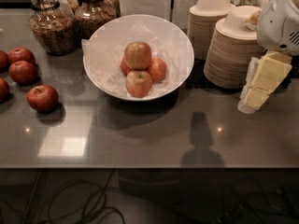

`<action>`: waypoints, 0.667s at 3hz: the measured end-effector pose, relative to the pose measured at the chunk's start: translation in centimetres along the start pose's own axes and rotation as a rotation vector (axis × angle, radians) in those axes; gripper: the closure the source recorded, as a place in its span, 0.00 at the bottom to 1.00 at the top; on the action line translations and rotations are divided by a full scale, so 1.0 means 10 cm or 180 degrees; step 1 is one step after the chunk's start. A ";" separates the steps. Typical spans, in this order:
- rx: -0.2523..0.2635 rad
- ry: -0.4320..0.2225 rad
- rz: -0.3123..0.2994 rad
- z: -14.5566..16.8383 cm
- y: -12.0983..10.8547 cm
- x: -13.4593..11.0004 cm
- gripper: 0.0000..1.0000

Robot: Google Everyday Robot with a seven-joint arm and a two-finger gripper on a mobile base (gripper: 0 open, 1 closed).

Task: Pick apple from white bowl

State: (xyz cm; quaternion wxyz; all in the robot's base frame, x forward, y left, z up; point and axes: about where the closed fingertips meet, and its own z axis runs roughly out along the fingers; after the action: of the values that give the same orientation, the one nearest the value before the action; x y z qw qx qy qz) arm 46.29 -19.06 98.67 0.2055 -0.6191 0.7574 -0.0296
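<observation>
One apple (138, 55) tops other apples (139, 83) in white bowl (183, 45); gripper (252, 99) well right, open; off-centre grasp could roll it.

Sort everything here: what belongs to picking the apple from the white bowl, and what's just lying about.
Job:
apple, topmost in the bowl
white bowl
gripper, far right, beside the stacked paper bowls

Lying about:
red apples on the counter
glass jars
stacked paper bowls
</observation>
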 end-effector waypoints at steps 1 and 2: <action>0.0015 -0.0208 -0.0092 0.08 -0.18 -0.26 0.00; 0.0018 -0.0208 -0.0092 0.08 -0.18 -0.26 0.00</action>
State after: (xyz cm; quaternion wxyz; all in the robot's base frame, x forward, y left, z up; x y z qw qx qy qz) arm 48.63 -16.80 99.20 0.2315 -0.6300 0.7412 -0.0144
